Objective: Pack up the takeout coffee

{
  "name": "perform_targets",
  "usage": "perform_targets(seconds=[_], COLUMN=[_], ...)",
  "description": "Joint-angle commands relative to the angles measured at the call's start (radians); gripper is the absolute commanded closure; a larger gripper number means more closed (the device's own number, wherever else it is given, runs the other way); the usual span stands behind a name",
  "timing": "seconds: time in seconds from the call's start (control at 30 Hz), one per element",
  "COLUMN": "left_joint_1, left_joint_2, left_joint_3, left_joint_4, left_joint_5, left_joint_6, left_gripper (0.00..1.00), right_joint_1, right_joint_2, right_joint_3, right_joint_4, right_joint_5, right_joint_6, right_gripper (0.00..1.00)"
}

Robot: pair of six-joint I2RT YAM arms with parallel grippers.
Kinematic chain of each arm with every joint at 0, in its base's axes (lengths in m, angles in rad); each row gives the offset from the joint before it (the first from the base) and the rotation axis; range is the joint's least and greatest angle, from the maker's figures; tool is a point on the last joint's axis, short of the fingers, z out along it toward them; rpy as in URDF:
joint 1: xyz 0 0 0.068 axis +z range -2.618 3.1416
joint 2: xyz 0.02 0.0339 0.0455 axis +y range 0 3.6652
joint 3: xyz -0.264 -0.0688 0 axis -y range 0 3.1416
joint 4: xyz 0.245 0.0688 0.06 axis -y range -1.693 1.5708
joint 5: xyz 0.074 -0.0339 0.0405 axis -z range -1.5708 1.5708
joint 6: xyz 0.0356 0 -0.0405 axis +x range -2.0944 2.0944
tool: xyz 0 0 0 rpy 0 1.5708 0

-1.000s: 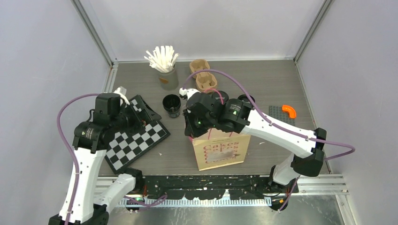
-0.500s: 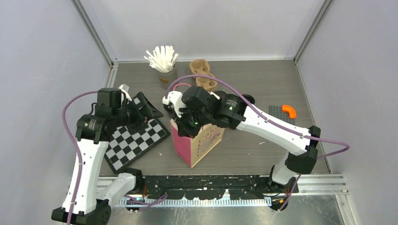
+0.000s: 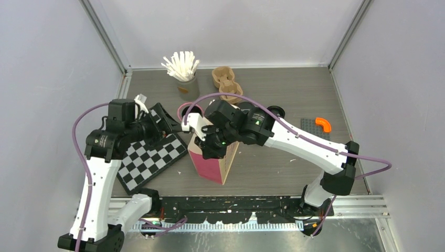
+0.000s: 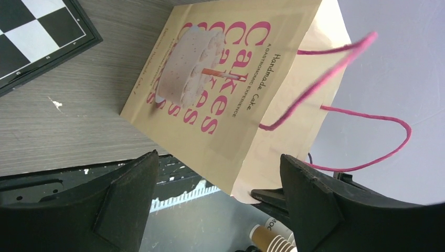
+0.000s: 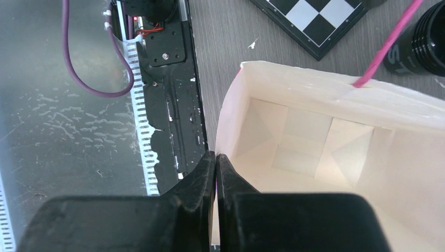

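The grey table point(image 3: 294, 89) is being shared by both arms. The checkerboard point(image 3: 152, 157) is lying at the left, partly under the left arm.

The paper bag point(image 3: 210, 164) is being held upright at mid-table, toward the near edge, with its mouth open. Its printed face is being viewed by the left wrist camera. The bag's rim is being pinched by the right gripper point(image 5: 215, 155), fingers pressed together on the paper wall.

The left gripper point(image 4: 219, 157) is being positioned to the left of the bag, jaws spread and nothing between them.

The brown cup carrier point(image 3: 226, 84) and the grey cup of white sticks point(image 3: 183, 79) are standing at the far side.

A stack of black paper cups point(image 5: 417, 39) is standing on the table outside the bag, just past its far-left corner, near the checkerboard's corner.

A small orange piece point(image 3: 324, 124) is lying at the right.
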Motion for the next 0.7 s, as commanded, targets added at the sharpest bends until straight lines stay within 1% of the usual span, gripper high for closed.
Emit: perform_targets(seconds=[0.0, 0.1, 0.13, 0.2, 0.27, 0.4, 0.43, 0.47, 0.6, 0.67], left_joint_1=[0.006, 0.007, 0.007, 0.007, 0.006, 0.007, 0.006, 0.006, 0.006, 0.006], left_joint_2=[0.002, 0.004, 0.005, 0.007, 0.006, 0.011, 0.011, 0.012, 0.02, 0.009], left_joint_3=[0.029, 0.077, 0.088, 0.106, 0.102, 0.102, 0.106, 0.109, 0.131, 0.13], left_joint_4=[-0.009, -0.068, -0.08, -0.108, -0.125, -0.14, -0.132, -0.122, -0.129, -0.126], left_joint_5=[0.041, -0.006, -0.009, -0.007, 0.0, 0.001, 0.003, 0.011, 0.033, 0.049], left_joint_6=[0.046, 0.096, 0.111, 0.139, 0.162, 0.201, 0.208, 0.213, 0.248, 0.243], left_gripper=[0.13, 0.11, 0.1, 0.09, 0.08, 0.07, 0.04, 0.01, 0.0, 0.0], right_joint_1=[-0.003, -0.003, -0.003, -0.004, -0.003, -0.003, -0.004, -0.004, -0.005, -0.014], right_joint_2=[-0.007, -0.01, -0.012, -0.018, -0.029, -0.063, -0.067, -0.067, -0.005, 0.032], right_joint_3=[0.065, 0.097, 0.11, 0.132, 0.151, 0.181, 0.197, 0.23, 0.411, 0.484], right_joint_4=[0.024, 0.017, 0.015, 0.012, 0.011, 0.029, 0.04, 0.051, 0.061, 0.076], right_joint_5=[0.031, 0.047, 0.051, 0.06, 0.099, 0.22, 0.243, 0.271, 0.406, 0.485], right_joint_6=[0.028, 0.081, 0.101, 0.156, 0.2, 0.257, 0.268, 0.272, 0.273, 0.28], right_gripper=[0.83, 0.59, 0.53, 0.45, 0.41, 0.37, 0.36, 0.34, 0.23, 0.21])
